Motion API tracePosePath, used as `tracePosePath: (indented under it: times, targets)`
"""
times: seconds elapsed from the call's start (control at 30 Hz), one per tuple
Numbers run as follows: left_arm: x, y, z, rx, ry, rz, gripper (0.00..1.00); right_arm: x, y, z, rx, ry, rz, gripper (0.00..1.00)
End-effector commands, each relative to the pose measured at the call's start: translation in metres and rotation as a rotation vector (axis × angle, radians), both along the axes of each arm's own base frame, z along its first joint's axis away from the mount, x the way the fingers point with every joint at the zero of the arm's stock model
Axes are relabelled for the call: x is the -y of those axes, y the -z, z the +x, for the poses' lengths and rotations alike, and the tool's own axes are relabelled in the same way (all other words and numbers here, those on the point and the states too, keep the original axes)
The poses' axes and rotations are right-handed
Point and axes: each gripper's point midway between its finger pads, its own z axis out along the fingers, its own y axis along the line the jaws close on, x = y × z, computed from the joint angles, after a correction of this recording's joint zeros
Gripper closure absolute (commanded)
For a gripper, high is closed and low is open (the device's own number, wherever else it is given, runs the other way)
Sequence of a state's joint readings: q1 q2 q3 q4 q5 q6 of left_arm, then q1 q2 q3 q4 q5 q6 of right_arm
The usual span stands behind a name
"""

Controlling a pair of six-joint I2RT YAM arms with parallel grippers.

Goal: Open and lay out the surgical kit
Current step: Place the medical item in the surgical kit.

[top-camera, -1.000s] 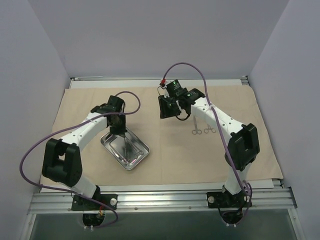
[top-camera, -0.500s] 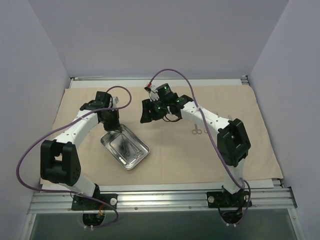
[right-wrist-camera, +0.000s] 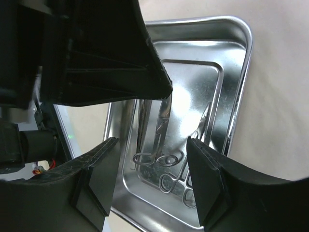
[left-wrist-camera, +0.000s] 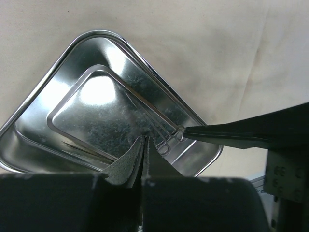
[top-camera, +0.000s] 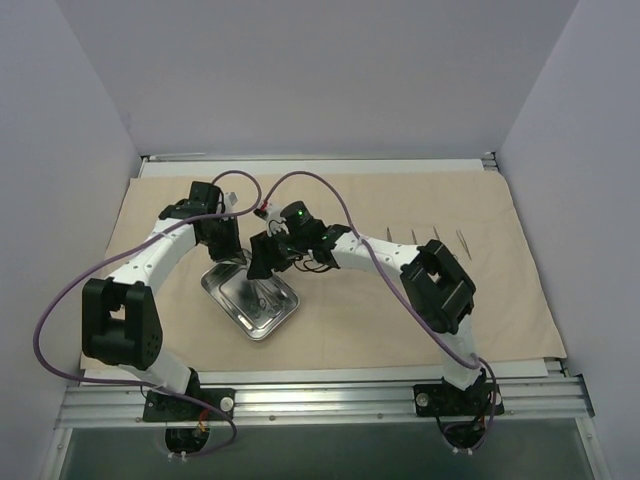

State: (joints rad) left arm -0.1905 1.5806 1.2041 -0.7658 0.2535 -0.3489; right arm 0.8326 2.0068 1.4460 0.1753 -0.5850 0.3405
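On the cloth (top-camera: 380,320), left of centre: tray (top-camera: 268,322) containing instruments (right-wrist-camera: 159,159). Right gripper (right-wrist-camera: 152,150) above them, jaws spread, empty. Left gripper (left-wrist-camera: 144,142) over tray, jaws pressed together.

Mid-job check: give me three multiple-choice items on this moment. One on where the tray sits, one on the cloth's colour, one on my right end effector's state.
1. Where is the steel tray?
A. on the cloth, left of centre
B. on the metal rail
C. at the cloth's far right corner

2. What colour is the cloth?
A. green
B. beige
C. blue

3. The right end effector is:
A. shut on an instrument
B. shut on a fold of cloth
C. open

Answers:
1. A, the top view shows it lying on the cloth under both arms' tips.
2. B, the sheet is beige throughout.
3. C, its wrist view shows it spread wide above the instruments in the tray.
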Motion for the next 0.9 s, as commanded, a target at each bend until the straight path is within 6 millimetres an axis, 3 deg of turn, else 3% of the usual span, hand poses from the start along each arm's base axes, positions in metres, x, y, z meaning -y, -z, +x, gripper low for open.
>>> tracePosePath:
  times: [0.0,0.27,0.57,0.63,0.67,0.77,0.8,0.83,0.87]
  targets:
    - [0.004,-0.012,0.010,0.029,-0.008,-0.039,0.98,-0.012,0.003,-0.001,0.038,-0.034,0.026,0.43]
    - [0.006,-0.012,0.008,0.028,-0.004,-0.050,0.98,-0.022,0.026,-0.011,0.049,-0.061,-0.010,0.44]
    - [0.007,-0.012,0.008,0.025,-0.016,-0.070,0.98,-0.026,0.047,-0.014,0.033,-0.083,-0.049,0.58]
    - [0.007,-0.012,0.008,0.023,-0.020,-0.073,0.98,-0.026,0.050,-0.015,0.033,-0.091,-0.054,0.65]
    - [0.007,-0.013,0.009,0.025,-0.022,-0.072,0.98,-0.026,0.049,-0.015,0.034,-0.097,-0.051,0.75]
    - [0.003,-0.017,0.010,0.025,-0.033,-0.073,0.97,-0.028,0.043,-0.014,0.033,-0.106,-0.041,0.90]
    - [-0.006,-0.018,0.012,0.030,-0.059,-0.056,0.90,-0.027,0.042,-0.015,0.026,-0.109,-0.047,0.98]
    - [-0.012,-0.021,0.011,0.035,-0.073,-0.041,0.72,-0.029,0.034,-0.011,0.023,-0.106,-0.032,1.00]
    - [-0.020,-0.033,0.015,0.082,-0.092,-0.020,0.66,-0.030,0.030,-0.011,0.008,-0.105,-0.029,1.00]
